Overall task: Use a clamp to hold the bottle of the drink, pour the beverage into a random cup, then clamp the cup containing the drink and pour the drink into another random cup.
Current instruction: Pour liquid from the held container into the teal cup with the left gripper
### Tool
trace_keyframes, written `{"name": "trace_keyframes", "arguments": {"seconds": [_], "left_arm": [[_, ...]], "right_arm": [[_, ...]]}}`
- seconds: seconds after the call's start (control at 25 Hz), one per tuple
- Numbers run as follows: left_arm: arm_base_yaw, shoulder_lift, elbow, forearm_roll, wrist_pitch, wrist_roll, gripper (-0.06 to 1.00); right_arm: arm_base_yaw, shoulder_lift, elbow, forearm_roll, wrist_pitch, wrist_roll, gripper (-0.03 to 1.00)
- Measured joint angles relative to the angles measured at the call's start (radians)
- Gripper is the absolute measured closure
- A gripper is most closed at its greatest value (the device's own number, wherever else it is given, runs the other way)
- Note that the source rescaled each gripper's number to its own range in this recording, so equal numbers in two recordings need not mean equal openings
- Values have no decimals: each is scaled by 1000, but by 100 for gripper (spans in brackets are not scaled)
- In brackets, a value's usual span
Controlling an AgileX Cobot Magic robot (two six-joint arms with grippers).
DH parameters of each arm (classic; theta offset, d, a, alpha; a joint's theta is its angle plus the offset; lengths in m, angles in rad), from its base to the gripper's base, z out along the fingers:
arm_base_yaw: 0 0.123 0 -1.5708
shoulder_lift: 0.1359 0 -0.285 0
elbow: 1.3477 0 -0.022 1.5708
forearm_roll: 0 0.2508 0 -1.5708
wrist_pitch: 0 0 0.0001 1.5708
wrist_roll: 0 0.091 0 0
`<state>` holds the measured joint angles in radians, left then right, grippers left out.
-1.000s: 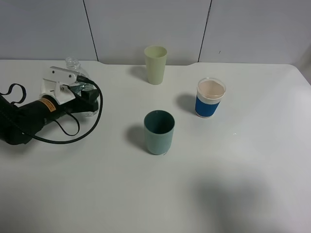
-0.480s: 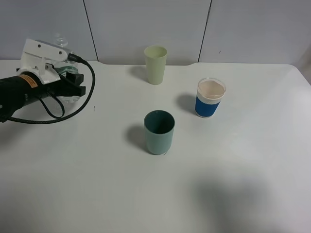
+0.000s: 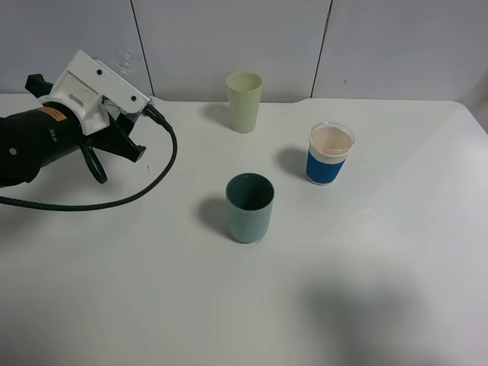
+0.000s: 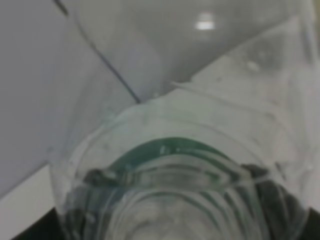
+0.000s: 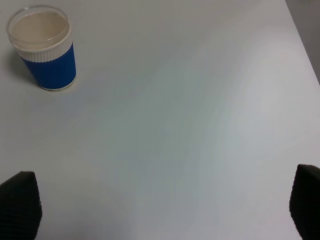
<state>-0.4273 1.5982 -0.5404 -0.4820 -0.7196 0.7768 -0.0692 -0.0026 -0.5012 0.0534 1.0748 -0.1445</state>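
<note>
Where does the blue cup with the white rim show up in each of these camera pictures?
Exterior high: blue cup right of centre on the white table, right of the dark green cup.
Left wrist: not in it; the clear bottle fills the picture.
Right wrist: the cup in a corner, upright on the same table.
Shared landmark: the white table.

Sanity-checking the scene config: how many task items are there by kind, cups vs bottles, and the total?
Cups: 3 (pale green cup, teal cup, blue-sleeved cup)
Bottles: 1 (clear bottle, lifted off the table)
Total: 4
</note>
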Motion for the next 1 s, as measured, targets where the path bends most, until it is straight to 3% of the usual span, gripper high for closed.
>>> {"name": "trace_keyframes", "arguments": {"seconds": [0.08, 0.16, 0.24, 0.28, 0.36, 0.56, 0.84, 1.0], "left_arm": [[-42, -1, 0, -78, 0, 143, 87], [-79, -1, 0, -141, 0, 242, 87], [-96, -1, 0, -167, -4, 280, 87], [-138, -1, 0, -230, -27, 375, 87], [-176, -1, 0, -279, -48, 452, 87], [-240, -1, 0, -357, -83, 593, 87], [-368, -1, -1, -497, -172, 892, 87], [-407, 0, -1, -526, -188, 968, 87]], "right_arm": [[0, 0, 0, 0, 0, 0, -3], [0, 0, 0, 0, 0, 0, -3], [0, 0, 0, 0, 0, 0, -3], [0, 0, 0, 0, 0, 0, -3], [0, 0, 0, 0, 0, 0, -3], [0, 0, 0, 0, 0, 0, -3], [0, 0, 0, 0, 0, 0, -3], [0, 0, 0, 0, 0, 0, -3]]}}
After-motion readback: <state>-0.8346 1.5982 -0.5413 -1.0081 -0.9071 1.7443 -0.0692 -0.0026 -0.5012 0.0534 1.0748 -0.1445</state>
